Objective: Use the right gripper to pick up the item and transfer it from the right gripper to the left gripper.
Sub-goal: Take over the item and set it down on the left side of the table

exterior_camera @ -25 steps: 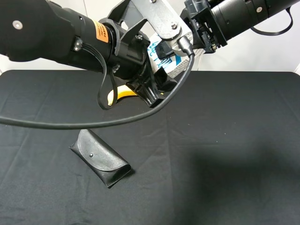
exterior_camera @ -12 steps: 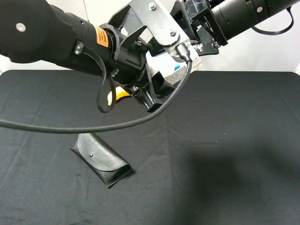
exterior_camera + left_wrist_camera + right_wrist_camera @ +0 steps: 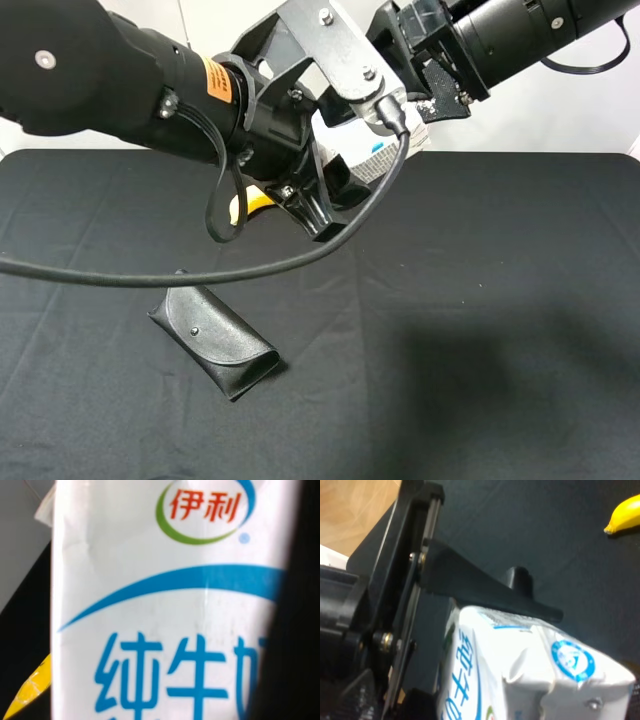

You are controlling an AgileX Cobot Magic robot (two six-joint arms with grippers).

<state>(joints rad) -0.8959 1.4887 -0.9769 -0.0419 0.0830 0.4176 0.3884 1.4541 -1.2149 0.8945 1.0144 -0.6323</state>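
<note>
Well above the bench (image 3: pixel 480 320) and just beyond the banana (image 3: pixel 255 203), the carton (image 3: pixel 372 158) hangs clamped in the left claw (image 3: pixel 338 195), which presses on its side in the right wrist view. The right claw (image 3: pixel 428 98) is released, its jaws spread beside the carton's top and gripping nothing. The risk, as I judge it, is that this one grip on a soft carton could slip or crush it. The right claw could also snag the top fold while backing away and tug the carton loose. Both arms are raised and meet nose to nose, the left angled downward and the right coming in from above.
</note>
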